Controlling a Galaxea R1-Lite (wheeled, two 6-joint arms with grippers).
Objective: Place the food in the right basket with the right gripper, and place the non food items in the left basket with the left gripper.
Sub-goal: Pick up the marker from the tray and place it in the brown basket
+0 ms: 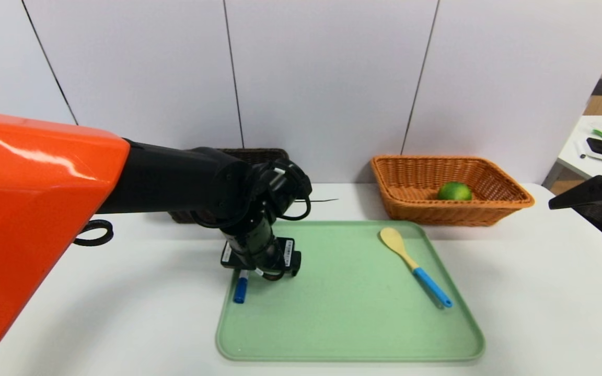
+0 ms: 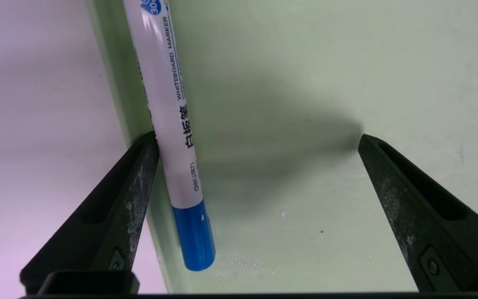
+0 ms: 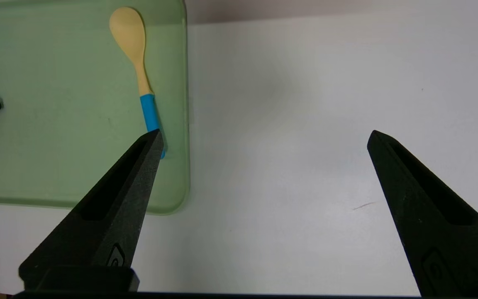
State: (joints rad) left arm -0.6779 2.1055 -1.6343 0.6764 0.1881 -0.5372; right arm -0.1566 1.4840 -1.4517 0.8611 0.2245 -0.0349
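The white marker with blue cap (image 2: 168, 104) lies along the left rim of the green tray (image 2: 305, 62). My left gripper (image 2: 259, 139) hangs low over it, open, with the marker close against one finger (image 2: 139, 178) and not clamped. In the head view the marker's cap (image 1: 240, 289) sticks out below the left wrist. The wooden spoon with blue handle (image 1: 413, 263) lies on the tray's right side. The lime (image 1: 454, 191) sits inside the orange-tan right basket (image 1: 510, 190). The dark left basket (image 1: 259, 154) is mostly hidden behind my left arm. My right gripper (image 3: 266, 133) is open and empty above bare table, right of the tray.
The tray takes up the table's middle. A black cable loop (image 1: 94, 232) lies at the left. A side table with small items (image 1: 593, 146) stands beyond the right edge. A white panelled wall closes the back.
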